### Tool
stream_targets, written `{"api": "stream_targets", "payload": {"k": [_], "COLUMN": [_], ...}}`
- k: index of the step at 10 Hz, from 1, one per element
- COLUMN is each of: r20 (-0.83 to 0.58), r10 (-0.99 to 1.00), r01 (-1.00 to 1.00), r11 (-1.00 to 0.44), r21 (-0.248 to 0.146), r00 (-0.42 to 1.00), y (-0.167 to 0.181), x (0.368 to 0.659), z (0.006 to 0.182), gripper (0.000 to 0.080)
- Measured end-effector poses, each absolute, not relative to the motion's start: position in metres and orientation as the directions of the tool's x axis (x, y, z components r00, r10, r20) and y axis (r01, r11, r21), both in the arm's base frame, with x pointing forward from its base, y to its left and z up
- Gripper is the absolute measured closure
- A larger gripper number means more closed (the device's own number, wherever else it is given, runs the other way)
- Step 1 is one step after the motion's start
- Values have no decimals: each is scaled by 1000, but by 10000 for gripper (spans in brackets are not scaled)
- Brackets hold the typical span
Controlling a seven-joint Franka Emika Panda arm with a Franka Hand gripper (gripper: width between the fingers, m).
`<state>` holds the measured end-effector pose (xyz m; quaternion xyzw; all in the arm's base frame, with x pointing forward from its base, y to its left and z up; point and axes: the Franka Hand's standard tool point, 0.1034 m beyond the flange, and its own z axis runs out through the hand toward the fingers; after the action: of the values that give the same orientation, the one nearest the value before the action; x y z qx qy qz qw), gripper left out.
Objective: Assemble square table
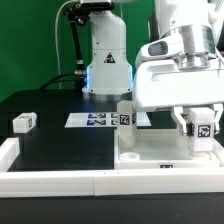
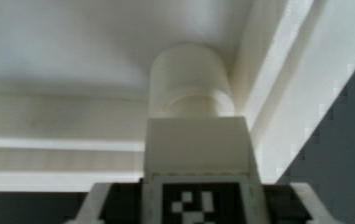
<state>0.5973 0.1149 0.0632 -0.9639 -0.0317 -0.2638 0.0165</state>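
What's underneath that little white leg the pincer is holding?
The square panel: the leg in the pincer stands over its corner, beside the raised rim. Whether its tip touches the panel or meets a hole is hidden by the leg itself.

You see black tabletop (image 1: 60, 140): loose leg (image 1: 24, 122) toward exterior view's left, marker board (image 1: 95, 120) flat mid-back, square panel (image 1: 150, 152) at right, white wall (image 1: 50, 182) edging front.
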Motion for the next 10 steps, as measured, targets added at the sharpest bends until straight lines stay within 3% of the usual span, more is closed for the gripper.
{"api": "stream_targets", "payload": {"k": [2, 3, 4, 5, 8, 10], "r20": [509, 509, 509, 509, 509, 506], "r10": [52, 52, 52, 52, 52, 51], "r01": [70, 70, 70, 70, 69, 71], "r11": [-997, -997, -997, -997, -997, -997], "r21": [-15, -15, -15, -15, -15, -21], "r00": [859, 859, 859, 859, 859, 861], "y": [115, 115, 115, 115, 114, 109], "x": [597, 597, 597, 597, 598, 603], "z": [63, 63, 63, 63, 65, 86], "gripper": [503, 327, 327, 191, 152, 150]}}
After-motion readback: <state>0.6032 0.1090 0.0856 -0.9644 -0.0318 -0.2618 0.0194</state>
